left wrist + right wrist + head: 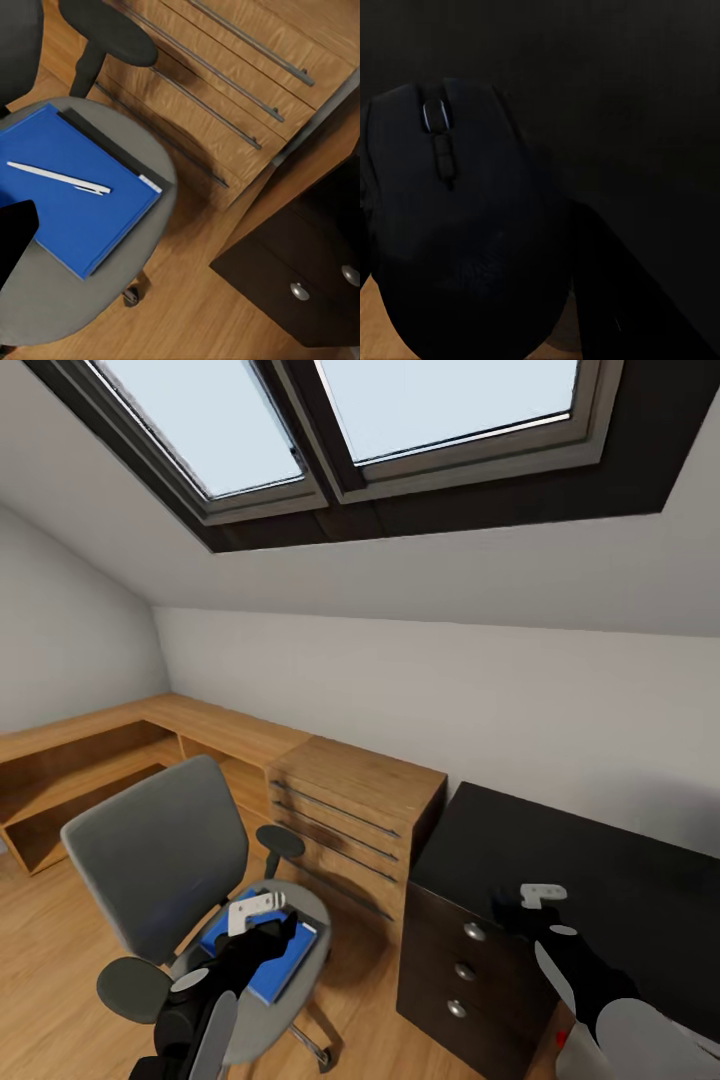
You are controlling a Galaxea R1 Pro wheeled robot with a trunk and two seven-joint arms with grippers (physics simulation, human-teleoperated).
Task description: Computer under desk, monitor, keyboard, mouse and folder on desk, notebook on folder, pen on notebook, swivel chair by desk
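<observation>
Head view: left end effector (262, 922) poised over the seat of the swivel chair (160, 850), directly above the folder (275, 972). Cannot tell whether spread or closed. Right end effector (522, 912) over the black desk (620, 860), near its front edge above the drawers. Grip likewise cannot be told. Wooden drawer unit (350, 810) between chair and desk.

Left wrist view: folder (75, 202) flat on the seat beneath the end effector, pen (60, 178) lying across it. Dark strip (112, 145) along the folder's far edge, probably the notebook underneath. Desk drawers (300, 277) off to the side.

Right wrist view: mouse (457, 225) immediately before the end effector, against the dark desk top (645, 90). Held or merely close, not determinable.

Assessment: mouse placement apparently in hand. Outstanding: folder to the desk, notebook and pen restacked on it, chair positioned.
</observation>
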